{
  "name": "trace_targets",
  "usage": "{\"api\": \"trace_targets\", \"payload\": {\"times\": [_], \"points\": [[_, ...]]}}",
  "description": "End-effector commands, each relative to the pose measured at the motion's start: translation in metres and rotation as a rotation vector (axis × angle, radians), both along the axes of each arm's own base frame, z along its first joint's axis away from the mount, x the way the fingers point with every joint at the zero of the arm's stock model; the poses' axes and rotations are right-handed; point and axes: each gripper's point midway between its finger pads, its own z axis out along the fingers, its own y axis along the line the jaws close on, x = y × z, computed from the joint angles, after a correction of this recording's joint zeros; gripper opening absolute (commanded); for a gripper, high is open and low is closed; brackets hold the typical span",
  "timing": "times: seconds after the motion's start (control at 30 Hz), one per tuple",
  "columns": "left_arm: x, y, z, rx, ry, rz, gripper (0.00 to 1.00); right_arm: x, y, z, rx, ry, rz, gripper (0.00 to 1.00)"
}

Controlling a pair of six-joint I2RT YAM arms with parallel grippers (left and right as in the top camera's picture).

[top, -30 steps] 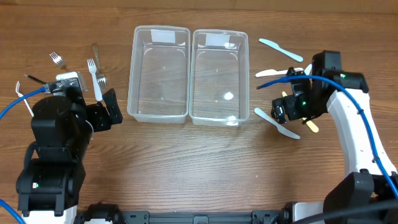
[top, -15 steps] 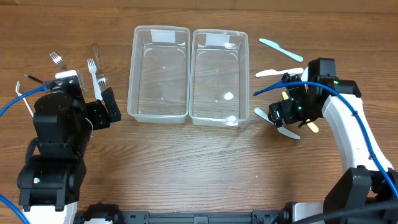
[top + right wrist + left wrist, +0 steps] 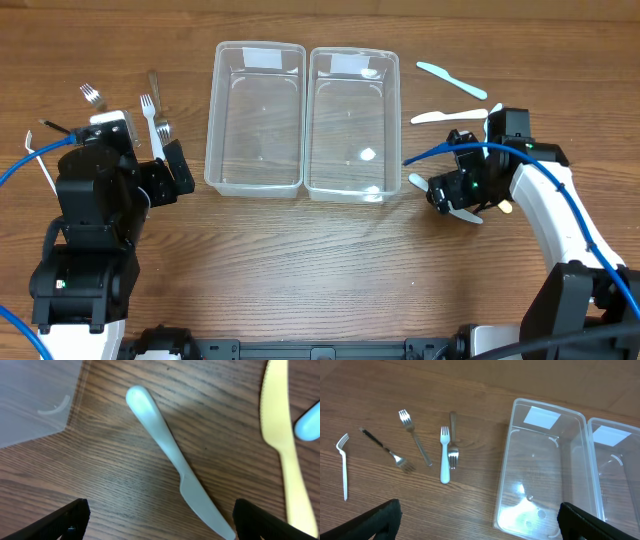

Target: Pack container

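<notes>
Plastic knives on a wooden table [image 3: 110, 485], seen between the spread jaws of the right gripper [image 3: 162, 522].

A pale grey-white plastic knife [image 3: 172, 452] lies flat and diagonal through the middle of the frame, its rounded handle end at upper centre-left and its blade running to the lower right. The gripper's black fingers [image 3: 67, 520] show only as tips in the lower left and lower right corners, set wide apart. The blade tip ends near the lower right one. A yellow plastic knife [image 3: 280, 425] lies along the right side, serrated blade at the top. A pale blue rounded piece [image 3: 309, 422] shows at the right edge, just beside it. The corner of a clear plastic container [image 3: 35, 395] fills the upper left.
</notes>
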Motion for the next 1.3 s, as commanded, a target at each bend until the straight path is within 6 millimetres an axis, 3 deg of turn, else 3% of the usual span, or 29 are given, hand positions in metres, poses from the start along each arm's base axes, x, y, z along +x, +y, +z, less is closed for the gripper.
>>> {"api": "trace_targets", "payload": {"times": [0.0, 0.1, 0.4, 0.77, 1.27], "points": [[0.001, 0.004, 0.012, 0.026, -0.026, 0.004, 1.0, 0.001, 0.003, -0.003, 0.018, -0.011, 0.012, 0.94], [0.001, 0.004, 0.012, 0.026, -0.026, 0.004, 1.0, 0.007, 0.002, -0.005, 0.016, -0.028, 0.013, 0.94], [0.001, 0.004, 0.011, 0.026, -0.025, 0.004, 1.0, 0.003, 0.003, -0.04, 0.023, 0.073, 0.029, 0.91], [0.001, 0.004, 0.012, 0.026, -0.026, 0.004, 1.0, 0.001, 0.003, -0.063, 0.028, 0.131, 0.027, 0.9], [0.002, 0.004, 0.012, 0.026, -0.029, 0.004, 1.0, 0.0, -0.013, -0.072, -0.065, 0.151, 0.015, 0.83]]}}
